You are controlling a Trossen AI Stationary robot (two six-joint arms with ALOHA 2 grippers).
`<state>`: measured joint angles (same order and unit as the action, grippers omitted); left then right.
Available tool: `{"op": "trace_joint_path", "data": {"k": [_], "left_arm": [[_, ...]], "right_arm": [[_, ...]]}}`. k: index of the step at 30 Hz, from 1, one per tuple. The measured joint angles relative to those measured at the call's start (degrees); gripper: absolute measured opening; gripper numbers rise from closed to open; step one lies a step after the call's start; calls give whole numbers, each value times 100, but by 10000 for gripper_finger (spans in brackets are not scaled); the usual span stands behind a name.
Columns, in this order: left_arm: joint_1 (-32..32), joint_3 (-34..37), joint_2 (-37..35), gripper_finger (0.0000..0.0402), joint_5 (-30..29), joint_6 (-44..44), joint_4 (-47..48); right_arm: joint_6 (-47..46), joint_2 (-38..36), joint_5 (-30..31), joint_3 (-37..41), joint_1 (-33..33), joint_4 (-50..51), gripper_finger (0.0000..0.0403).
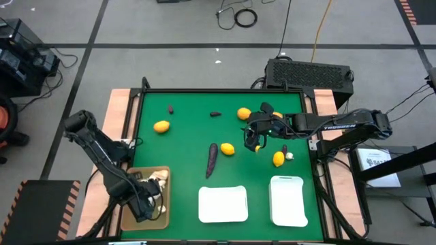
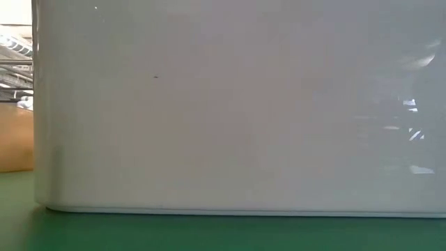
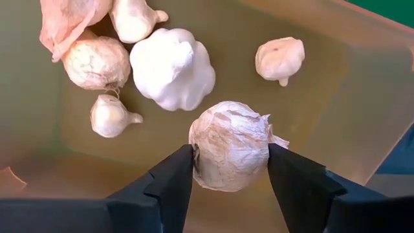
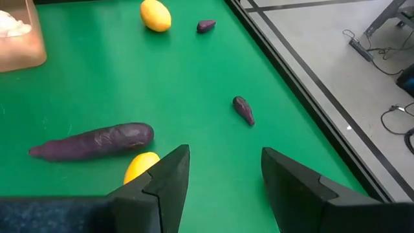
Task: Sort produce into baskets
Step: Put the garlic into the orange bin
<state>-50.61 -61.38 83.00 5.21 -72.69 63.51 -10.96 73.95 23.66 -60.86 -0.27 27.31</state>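
Note:
My left gripper (image 3: 229, 155) is over the tan basket (image 1: 145, 221) at the table's near left, part open, with a whitish papery bulb (image 3: 231, 144) between its fingers. Several other bulbs (image 3: 171, 68) lie on the basket's floor. My right gripper (image 4: 223, 158) is open and empty over the green mat, at the right of the middle (image 1: 255, 139). A yellow fruit (image 4: 139, 167) and a long purple piece (image 4: 94, 141) lie on the mat just beyond it. Two white baskets (image 1: 223, 204) (image 1: 288, 200) stand at the near edge. My left gripper has the bulb between its two fingers, one finger (image 3: 171, 178) on each side of its round body (image 3: 206, 152). The bulb sits over the tan basket's floor. I cannot tell whether it is lifted or rests there.
On the mat lie a yellow fruit (image 1: 161, 126), an orange fruit (image 1: 244, 113), a yellow fruit (image 1: 278, 159) beside a small white bulb (image 1: 289, 156), and small purple pieces (image 1: 216, 114) (image 1: 170, 108). A white basket's wall (image 2: 237, 104) fills the low view.

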Motion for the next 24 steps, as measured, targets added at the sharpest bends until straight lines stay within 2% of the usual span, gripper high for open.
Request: {"op": "trace_joint_path", "data": {"k": [9,15,24], "left_arm": [[25,1,18,201,-7,-1,18],[39,1,18,201,-464,388,81],[39,-1,15,202,-539,455,-60]], "right_arm": [[2,0,0,0,0,4,183],[3,0,1,0,0,4,183],[7,1,2,0,0,4,183]]}}
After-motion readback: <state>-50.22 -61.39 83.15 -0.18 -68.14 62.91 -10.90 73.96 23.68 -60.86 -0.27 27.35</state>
